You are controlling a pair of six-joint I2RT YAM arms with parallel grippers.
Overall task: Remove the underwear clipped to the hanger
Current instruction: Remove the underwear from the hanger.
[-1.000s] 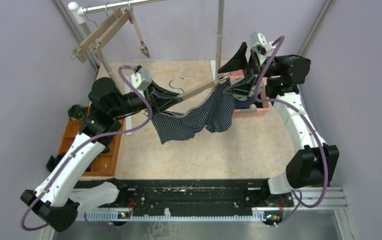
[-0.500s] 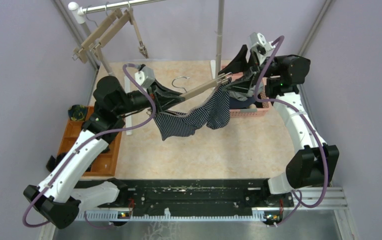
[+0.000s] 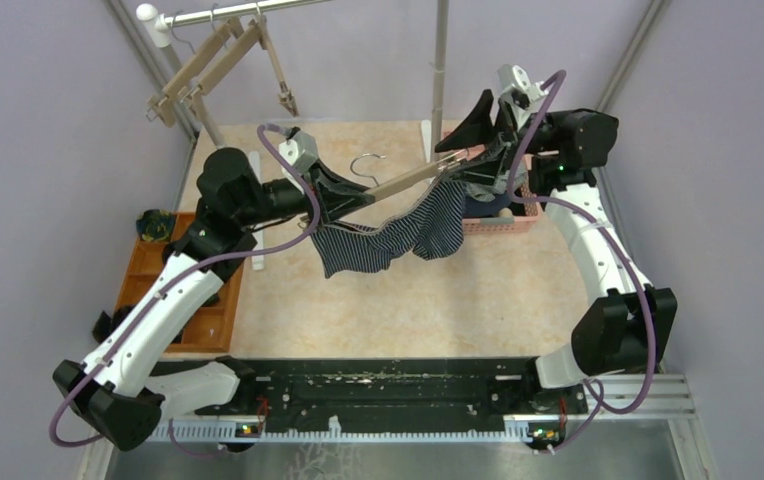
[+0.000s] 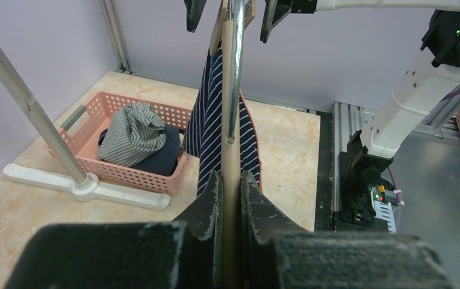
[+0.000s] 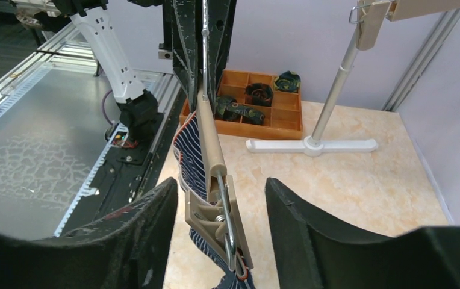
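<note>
The dark-blue pinstriped underwear [image 3: 398, 232] hangs from a beige wooden hanger [image 3: 408, 180] held in the air between both arms. My left gripper [image 3: 343, 200] is shut on the hanger's bar [image 4: 232, 168], with the striped cloth [image 4: 248, 141] draped beyond it. My right gripper [image 3: 455, 160] is open and straddles the end clip [image 5: 212, 220], with a gap on each side. That clip pinches the underwear's edge [image 5: 188, 144]. The hanger's metal hook [image 3: 363, 163] points up.
A pink basket [image 3: 518, 222] behind the right gripper holds a grey-white striped garment [image 4: 132, 129] and a navy one [image 4: 158, 158]. An orange tray [image 3: 193, 315] with dark rolled bundles sits left. A rail stand [image 3: 440, 70] and empty hangers [image 3: 208, 65] are at the back.
The left arm has carried the hanger and underwear a little farther back and right. The right jaws have narrowed somewhat around the end clip.
</note>
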